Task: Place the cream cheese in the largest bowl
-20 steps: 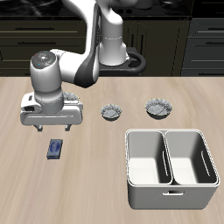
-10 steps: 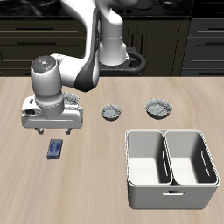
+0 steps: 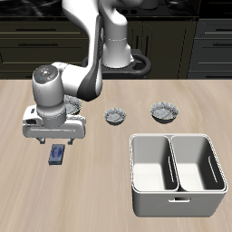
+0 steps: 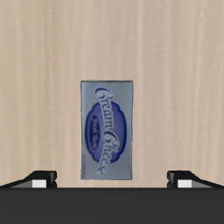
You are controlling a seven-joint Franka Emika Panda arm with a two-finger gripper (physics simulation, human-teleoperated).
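Two fingertips of the tool sit spread apart, low over the cream cheese, which lies flat on the desk well back from its front edge. Over the last second the tool has dropped closer to the box, so a grasp looks imminent. Farther along stand two ruffled bowls, then a two-part white bin. The largest bowl is mostly hidden behind the arm.
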